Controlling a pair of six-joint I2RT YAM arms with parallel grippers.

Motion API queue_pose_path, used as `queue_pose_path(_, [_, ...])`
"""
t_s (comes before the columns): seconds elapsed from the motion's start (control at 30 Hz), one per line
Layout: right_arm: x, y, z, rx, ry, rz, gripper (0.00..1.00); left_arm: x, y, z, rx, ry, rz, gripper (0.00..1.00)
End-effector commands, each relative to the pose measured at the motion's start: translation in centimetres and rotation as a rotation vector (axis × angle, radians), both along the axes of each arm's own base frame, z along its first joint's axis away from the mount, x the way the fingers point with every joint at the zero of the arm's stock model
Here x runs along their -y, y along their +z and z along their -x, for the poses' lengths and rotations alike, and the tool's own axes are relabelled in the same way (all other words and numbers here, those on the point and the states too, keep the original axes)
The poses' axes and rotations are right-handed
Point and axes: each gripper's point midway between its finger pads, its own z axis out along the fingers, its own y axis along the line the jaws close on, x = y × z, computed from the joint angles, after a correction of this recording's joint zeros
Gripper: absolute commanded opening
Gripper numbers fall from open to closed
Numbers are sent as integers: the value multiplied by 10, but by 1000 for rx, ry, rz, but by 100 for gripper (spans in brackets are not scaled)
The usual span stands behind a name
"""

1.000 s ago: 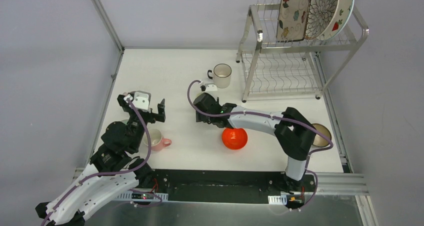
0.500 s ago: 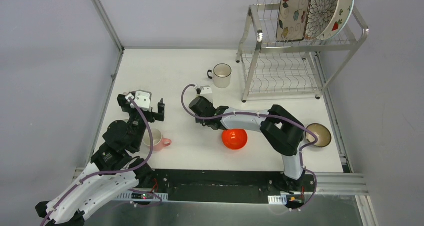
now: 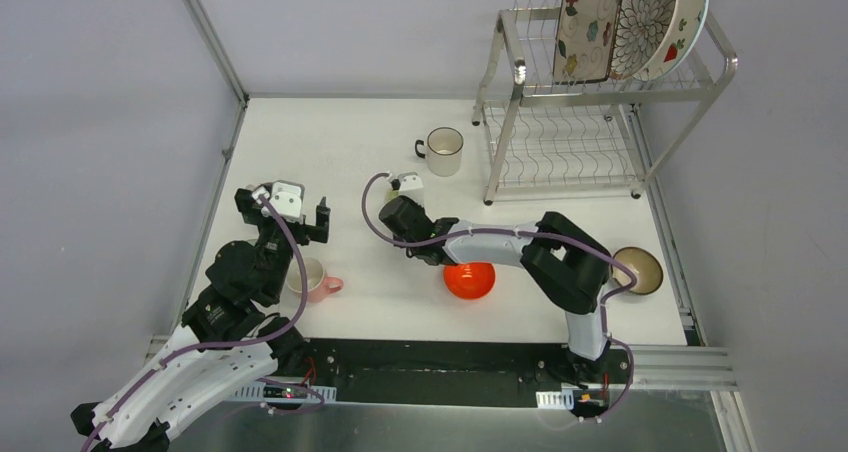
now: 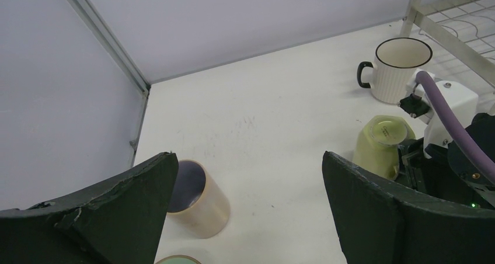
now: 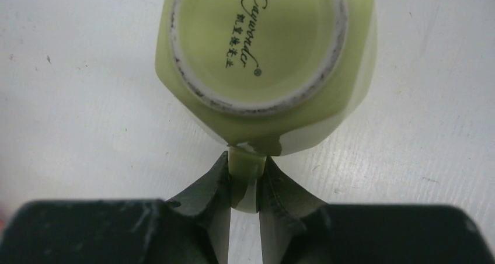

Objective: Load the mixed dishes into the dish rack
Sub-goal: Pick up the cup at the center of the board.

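Right wrist view: a yellow-green cup point(image 5: 265, 59) sits upside down on the white table point(image 5: 76, 83), its printed base facing the camera. It lies straight ahead of the right pincer point(image 5: 246, 159). The cup's handle point(image 5: 248, 179) points back toward the pincer and is clamped between the two dark fingers point(image 5: 213, 185), which press on either side of it.

Left wrist view: the left pincer point(image 4: 248, 159) is spread wide and holds nothing. The same cup is off to its right, against the right arm's wrist. A white cup point(image 4: 400, 68) stands upright just beyond it, near the rack's wire.

Top view: the right arm reaches across the table's middle, so it is the nearer arm to this cup, and its wrist covers most of the cup. The dish rack point(image 3: 600, 95) stands at the far right corner, beyond and to the right of the grasp, with the white cup between them. Three patterned plates point(image 3: 630, 22) lean in the upper shelf. The lower shelf point(image 3: 560, 157) is bare wire and looks roomy. A red-orange bowl point(image 3: 469, 278) sits under the right forearm. The carry probably needs height to pass over the white cup.
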Motion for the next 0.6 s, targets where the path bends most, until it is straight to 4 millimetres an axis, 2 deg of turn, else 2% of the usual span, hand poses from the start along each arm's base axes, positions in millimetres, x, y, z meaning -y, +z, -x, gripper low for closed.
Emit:
queue_pose_path(0.0, [0, 43, -1, 91, 32, -60, 0, -4, 0, -2, 2, 30, -6, 99])
queue_pose_path(0.13, [4, 63, 2, 135, 65, -91, 0, -7, 1, -1, 5, 38, -3, 99])
queue_pose_path(0.33, [22, 101, 3, 223, 74, -112, 0, -7, 1, -1, 4, 41, -3, 99])
queue_pose_path(0.43, [34, 121, 6, 261, 73, -126, 0, -8, 1, -1, 5, 47, -3, 99])
queue_pose_path(0.57, [52, 138, 13, 288, 64, -142, 0, -9, 1, 0, 6, 46, 0, 99])
